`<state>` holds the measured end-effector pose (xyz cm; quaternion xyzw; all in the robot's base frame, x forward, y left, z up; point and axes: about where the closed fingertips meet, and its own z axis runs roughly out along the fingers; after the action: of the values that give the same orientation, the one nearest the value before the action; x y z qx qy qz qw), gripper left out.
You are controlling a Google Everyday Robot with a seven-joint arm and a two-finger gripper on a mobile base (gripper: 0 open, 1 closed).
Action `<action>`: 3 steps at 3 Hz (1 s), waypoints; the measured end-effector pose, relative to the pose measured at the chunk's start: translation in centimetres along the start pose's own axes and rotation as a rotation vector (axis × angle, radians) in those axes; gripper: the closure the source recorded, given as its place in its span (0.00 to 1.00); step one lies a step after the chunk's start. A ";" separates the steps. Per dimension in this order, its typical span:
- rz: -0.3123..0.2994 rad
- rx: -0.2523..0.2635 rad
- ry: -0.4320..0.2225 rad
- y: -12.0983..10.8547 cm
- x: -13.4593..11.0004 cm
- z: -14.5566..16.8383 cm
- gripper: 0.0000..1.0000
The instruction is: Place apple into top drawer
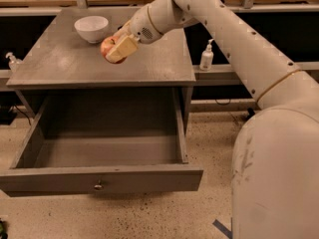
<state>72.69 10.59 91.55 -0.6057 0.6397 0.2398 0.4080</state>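
Observation:
The red-orange apple (107, 47) is held in my gripper (117, 48), whose pale fingers (123, 48) are shut around it, above the left-middle of the grey cabinet top (75, 68). The top drawer (99, 179) is pulled wide open below, its inside bare, with a small round metal knob (98, 186) at the centre of its front panel. My white arm reaches in from the right, over the cabinet top.
A white bowl (91, 28) stands at the back left of the cabinet top, just behind the apple. A white pump bottle (207, 57) stands on a shelf right of the cabinet, another bottle (12, 61) at the far left. My large white base (279, 173) fills the right foreground.

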 end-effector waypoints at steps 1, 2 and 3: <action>0.022 -0.004 -0.024 1.4 1.1 1.4 1.00; 0.032 0.055 -0.124 5.3 1.3 1.6 1.00; 0.054 0.027 -0.117 9.9 4.1 4.9 1.00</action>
<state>64.54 13.63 83.63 -0.5677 0.6340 0.2768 0.4463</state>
